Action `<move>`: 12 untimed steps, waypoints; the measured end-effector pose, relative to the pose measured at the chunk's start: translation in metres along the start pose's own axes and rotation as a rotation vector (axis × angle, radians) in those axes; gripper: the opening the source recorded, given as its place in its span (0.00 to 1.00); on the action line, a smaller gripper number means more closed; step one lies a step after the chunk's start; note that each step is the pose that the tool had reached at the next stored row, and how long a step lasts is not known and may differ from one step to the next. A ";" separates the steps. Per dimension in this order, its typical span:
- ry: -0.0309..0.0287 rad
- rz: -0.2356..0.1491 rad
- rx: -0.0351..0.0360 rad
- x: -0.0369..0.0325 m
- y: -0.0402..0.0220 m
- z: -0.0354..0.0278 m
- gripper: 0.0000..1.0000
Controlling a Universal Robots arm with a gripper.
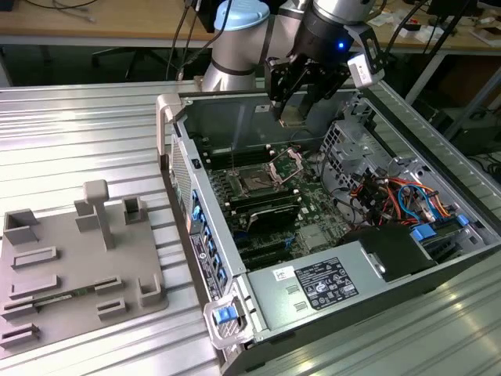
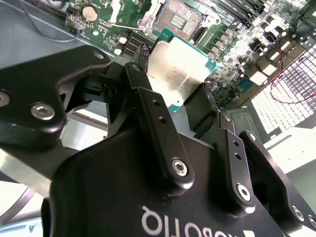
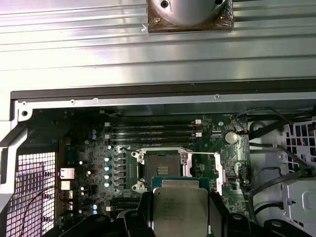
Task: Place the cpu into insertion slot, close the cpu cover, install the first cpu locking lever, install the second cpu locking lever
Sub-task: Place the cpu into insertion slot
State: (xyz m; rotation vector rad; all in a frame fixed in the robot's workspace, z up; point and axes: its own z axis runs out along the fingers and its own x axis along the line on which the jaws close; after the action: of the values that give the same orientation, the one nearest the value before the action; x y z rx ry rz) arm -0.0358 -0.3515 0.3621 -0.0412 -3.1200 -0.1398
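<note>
Exterior view first: the arm hangs over the open computer case (image 1: 258, 305), which sits on the ribbed metal surface (image 1: 94, 133). The hand (image 1: 293, 110) is up in the air and pinching the cpu (image 1: 293, 117) flat between its fingers. Down on the green board, the insertion slot (image 1: 254, 182) lies bare. The cpu cover (image 1: 287, 163) stands tilted up just beside it, on the exterior view's right. A grey fixture plate (image 1: 78, 266) rests well off to the exterior view's left.

In the second wrist view, the black fingers (image 2: 140, 81) clamp the cpu (image 2: 177, 69) by two opposite edges, silver top showing, with the slot (image 2: 178, 19) beyond it and apart.

In the first wrist view, the cpu (image 3: 180, 210) is level in the grip. The slot (image 3: 162, 165) sits near it, below the chip's height, with long memory slots (image 3: 153, 131) past that.
</note>
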 end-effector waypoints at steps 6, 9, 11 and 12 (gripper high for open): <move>-0.0049 0.054 -0.0010 0.0007 -0.0002 0.0018 0.55; -0.0086 0.096 -0.0017 0.0007 -0.0003 0.0027 0.55; -0.0106 0.118 -0.0023 0.0007 -0.0003 0.0032 0.55; -0.0116 0.128 -0.0026 0.0007 -0.0003 0.0035 0.55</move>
State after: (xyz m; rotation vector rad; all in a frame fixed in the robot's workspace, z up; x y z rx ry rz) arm -0.0366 -0.3515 0.3585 -0.2424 -3.1167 -0.1418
